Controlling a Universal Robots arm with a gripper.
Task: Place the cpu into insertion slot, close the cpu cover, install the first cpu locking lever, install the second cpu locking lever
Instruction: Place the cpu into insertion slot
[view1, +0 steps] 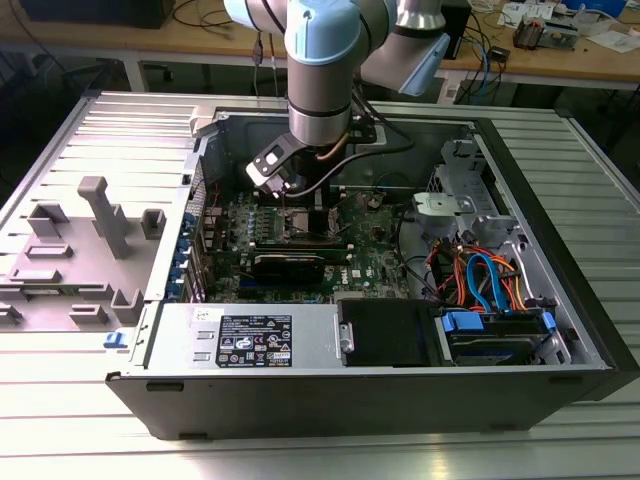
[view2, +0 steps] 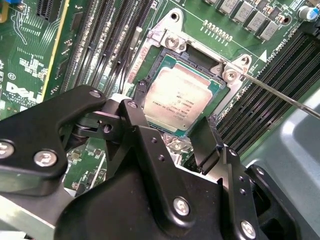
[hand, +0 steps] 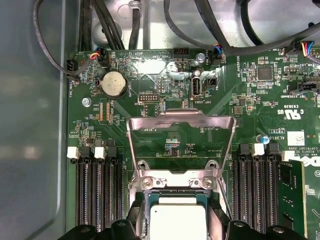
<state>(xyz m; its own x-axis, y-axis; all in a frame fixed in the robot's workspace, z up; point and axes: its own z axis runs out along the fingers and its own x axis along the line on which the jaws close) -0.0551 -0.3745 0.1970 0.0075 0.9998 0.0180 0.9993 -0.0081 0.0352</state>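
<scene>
Second wrist view, starting at the claw: gripper (view2: 167, 119) poised low over the insertion slot (view2: 192, 60), with black fingers (view2: 129, 112) spread wide on two opposite sides of the cpu (view2: 182, 95). Open, with a sliver of the slot's dark frame visible between one finger and the chip; cannot tell whether the other finger touches the chip's edge. Inside the insertion slot, lying flat with silver-grey top upward: the cpu. At the slot's edge opposite the gripper, in the first wrist view: the cpu cover (hand: 181, 116), hinged there and standing raised, not down on the chip, with green board visible through its window. From a corner of the slot, running outward and unlatched: a thin metal locking lever (view2: 280, 97). On either side of the slot: rows of long black memory slots (hand: 95, 190). Beyond the raised cover, further from the slot: a round coin battery (hand: 114, 83) on the motherboard (hand: 250, 100). Straight above the slot in the exterior view: the pale blue arm (view1: 320, 70), reaching down into the opened computer case (view1: 400, 385).
</scene>
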